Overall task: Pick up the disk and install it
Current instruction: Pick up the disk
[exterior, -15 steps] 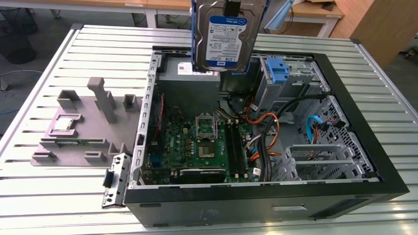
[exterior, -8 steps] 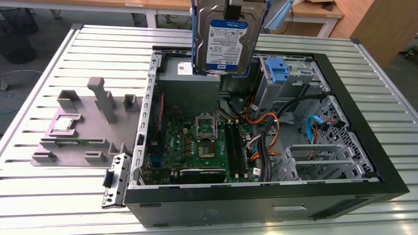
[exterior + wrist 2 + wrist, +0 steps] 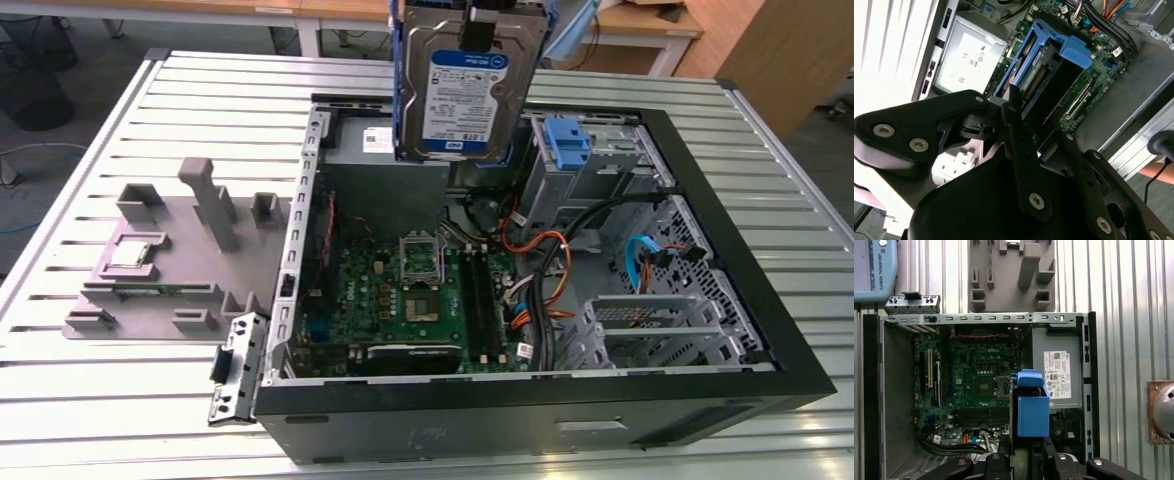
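**Over the open case: disk hanging high**

At upper centre of the exterior view, the disk is hanging upright above the case, jaws pinching its blue carrier. With so narrow a hold, it is probably risking a swing into the cables.

fingers clamping disk, motherboard behind

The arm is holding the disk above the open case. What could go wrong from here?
1. The gripper holds the disk upright from above, over the motherboard. If the grip slips, the disk could drop onto it.
2. Loose cables lie in the case beside the motherboard and might snag the disk going in.
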Controlling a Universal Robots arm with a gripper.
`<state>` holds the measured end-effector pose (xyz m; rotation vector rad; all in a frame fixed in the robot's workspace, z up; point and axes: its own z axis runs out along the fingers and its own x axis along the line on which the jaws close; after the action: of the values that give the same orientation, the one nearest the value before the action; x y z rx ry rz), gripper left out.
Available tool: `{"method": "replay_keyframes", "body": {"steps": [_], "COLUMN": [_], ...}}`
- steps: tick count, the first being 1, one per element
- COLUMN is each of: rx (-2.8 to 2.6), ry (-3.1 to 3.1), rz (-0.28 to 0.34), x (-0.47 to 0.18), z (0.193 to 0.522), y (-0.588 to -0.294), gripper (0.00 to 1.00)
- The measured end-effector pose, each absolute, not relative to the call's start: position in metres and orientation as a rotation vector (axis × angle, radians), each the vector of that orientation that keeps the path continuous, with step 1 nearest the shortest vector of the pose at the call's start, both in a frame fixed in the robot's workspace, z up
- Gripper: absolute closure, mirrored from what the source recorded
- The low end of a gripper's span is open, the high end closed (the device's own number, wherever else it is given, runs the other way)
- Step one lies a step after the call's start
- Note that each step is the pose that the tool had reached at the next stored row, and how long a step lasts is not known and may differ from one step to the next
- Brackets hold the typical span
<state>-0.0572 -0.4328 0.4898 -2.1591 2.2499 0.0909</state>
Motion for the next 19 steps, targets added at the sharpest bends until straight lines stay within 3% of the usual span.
{"method": "replay_keyframes", "body": {"steps": [19], "rx": [-2.159], "ry": [2.25], "rz": [0.091], "x": [-0.056], "z": [0.484], "y": [-0.45], "gripper": [0.65]}}
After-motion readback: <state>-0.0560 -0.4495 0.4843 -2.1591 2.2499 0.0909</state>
